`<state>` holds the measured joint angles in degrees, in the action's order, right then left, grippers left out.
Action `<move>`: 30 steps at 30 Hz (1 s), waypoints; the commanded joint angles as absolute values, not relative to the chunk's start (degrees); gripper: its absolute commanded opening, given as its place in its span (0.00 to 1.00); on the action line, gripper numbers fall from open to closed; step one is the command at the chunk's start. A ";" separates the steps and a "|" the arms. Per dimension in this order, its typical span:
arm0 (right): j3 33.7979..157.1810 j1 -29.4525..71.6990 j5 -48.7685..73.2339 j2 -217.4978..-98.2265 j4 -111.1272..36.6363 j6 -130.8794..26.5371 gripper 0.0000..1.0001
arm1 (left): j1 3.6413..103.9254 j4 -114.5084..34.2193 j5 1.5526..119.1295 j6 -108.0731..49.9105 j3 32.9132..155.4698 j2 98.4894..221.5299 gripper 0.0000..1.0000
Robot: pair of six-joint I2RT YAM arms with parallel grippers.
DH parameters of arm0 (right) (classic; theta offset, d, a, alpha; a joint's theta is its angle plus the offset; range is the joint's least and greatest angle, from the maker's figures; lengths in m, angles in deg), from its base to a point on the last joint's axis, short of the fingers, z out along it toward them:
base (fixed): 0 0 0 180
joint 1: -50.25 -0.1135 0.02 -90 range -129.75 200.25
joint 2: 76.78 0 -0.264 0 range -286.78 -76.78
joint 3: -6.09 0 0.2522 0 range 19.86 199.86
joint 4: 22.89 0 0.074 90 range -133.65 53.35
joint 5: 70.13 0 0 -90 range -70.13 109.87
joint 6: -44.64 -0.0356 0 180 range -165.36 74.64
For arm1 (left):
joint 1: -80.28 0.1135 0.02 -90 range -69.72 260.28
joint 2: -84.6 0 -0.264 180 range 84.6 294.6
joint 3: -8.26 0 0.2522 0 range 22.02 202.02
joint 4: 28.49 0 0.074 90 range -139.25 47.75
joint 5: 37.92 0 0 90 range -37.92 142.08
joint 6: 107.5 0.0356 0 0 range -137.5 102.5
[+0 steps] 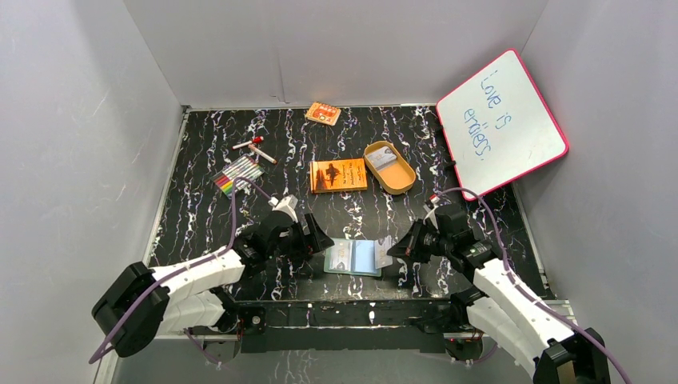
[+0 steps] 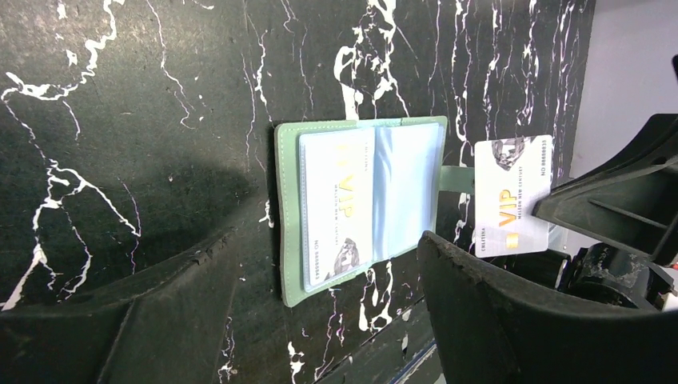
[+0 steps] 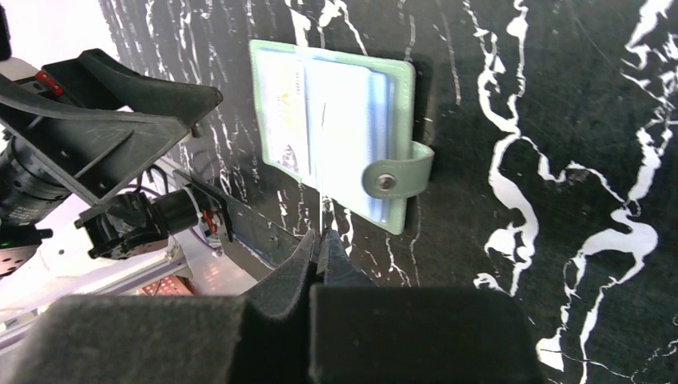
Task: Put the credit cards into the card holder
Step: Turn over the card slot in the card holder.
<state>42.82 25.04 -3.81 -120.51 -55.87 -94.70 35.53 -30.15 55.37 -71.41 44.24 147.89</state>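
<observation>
Just beside the card holder [image 2: 404,192], right gripper [image 3: 322,244] pinches a credit card [image 2: 512,196]

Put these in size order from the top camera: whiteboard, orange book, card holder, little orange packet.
1. whiteboard
2. orange book and card holder, which look about the same, so no ranking
3. little orange packet
</observation>
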 commanded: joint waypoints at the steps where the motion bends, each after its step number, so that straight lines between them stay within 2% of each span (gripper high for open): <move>1: 40.84 24.94 -1.76 -118.58 -53.00 -96.63 0.00 | 35.57 -25.66 56.68 -73.30 42.62 149.10 0.77; 30: 39.17 23.45 -5.76 -129.59 -44.79 -88.79 0.00 | 35.53 -21.25 60.15 -74.34 39.52 152.26 0.73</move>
<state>39.43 24.36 -3.98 -128.59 -49.40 -89.96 35.53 -22.48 59.19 -74.17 40.37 152.06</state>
